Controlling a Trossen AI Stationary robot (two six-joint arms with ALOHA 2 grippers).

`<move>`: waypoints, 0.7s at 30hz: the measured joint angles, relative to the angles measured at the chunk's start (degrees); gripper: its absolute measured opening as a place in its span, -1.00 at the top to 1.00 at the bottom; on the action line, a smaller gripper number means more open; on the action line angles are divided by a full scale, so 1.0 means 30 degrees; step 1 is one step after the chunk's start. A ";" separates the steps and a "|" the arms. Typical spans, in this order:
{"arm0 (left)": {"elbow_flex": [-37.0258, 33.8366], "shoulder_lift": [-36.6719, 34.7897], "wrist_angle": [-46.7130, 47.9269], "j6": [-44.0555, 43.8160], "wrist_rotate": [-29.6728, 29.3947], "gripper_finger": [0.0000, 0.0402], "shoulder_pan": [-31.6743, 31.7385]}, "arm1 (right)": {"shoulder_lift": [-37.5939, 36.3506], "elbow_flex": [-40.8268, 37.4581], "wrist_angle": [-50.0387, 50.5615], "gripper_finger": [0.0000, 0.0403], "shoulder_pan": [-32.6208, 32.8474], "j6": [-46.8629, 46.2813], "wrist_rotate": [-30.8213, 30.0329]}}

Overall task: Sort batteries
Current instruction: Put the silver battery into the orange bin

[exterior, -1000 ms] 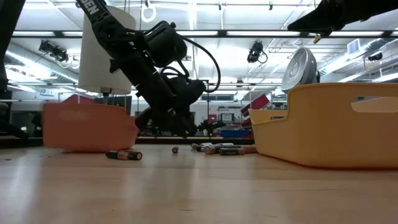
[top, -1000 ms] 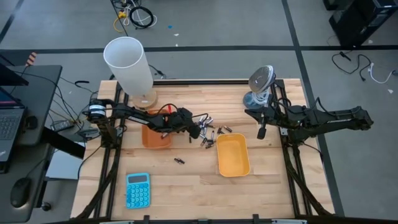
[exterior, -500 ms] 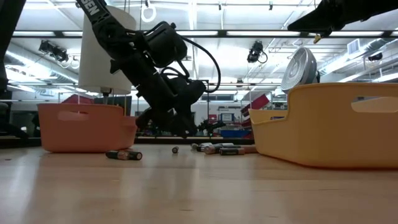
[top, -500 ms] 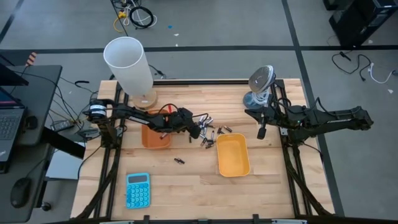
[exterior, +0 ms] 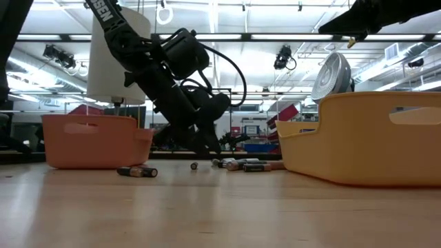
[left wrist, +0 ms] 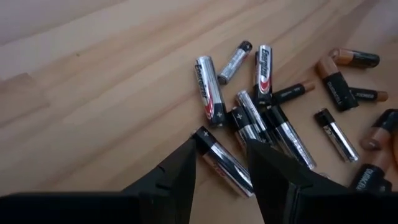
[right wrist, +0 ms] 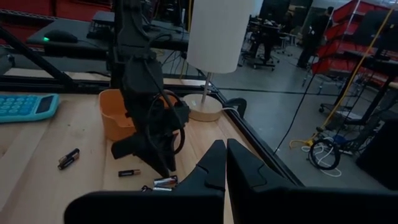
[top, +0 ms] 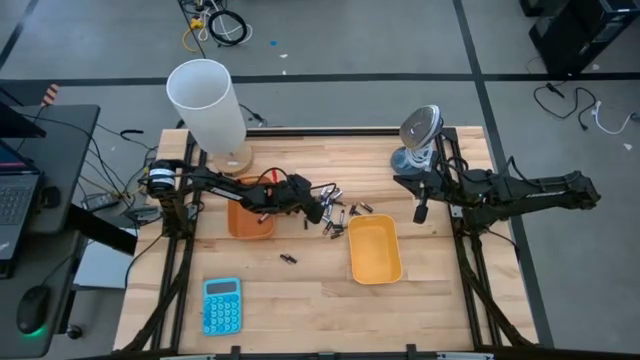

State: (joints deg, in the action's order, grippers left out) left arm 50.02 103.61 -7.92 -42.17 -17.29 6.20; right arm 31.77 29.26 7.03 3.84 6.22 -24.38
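Observation:
Several small batteries (top: 340, 212), silvery and dark with copper ends, lie in a loose pile on the wooden table between the orange tray (top: 250, 222) and the yellow tray (top: 374, 250). Two more batteries lie apart, side by side, nearer the front edge. My left gripper (left wrist: 221, 152) slants down over the pile's left side, open. Its fingers stand on either side of a silvery battery (left wrist: 225, 167) that lies flat on the table. My right gripper (right wrist: 225, 155) hangs shut above the table's right side, away from the pile.
A white lamp (top: 208, 105) stands at the far left and a small fan (top: 420, 135) at the far right. A blue calculator (top: 221, 305) lies near the front left. Bare wood lies between the calculator and the yellow tray.

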 joint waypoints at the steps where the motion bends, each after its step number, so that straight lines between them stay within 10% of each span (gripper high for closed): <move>1: 0.0000 0.0000 0.0064 0.0007 0.0055 0.27 0.0000 | 0.0000 0.0000 -0.0007 0.99 0.0000 -0.0001 0.0000; 21: 0.0000 -0.0007 0.0078 0.0164 -0.0324 0.27 0.0000 | 0.0000 0.0000 0.0006 0.99 0.0000 0.0058 0.0000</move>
State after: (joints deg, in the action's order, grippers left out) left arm 50.02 103.59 -7.68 -41.68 -18.26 6.20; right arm 31.77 29.26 7.05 3.84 6.39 -24.38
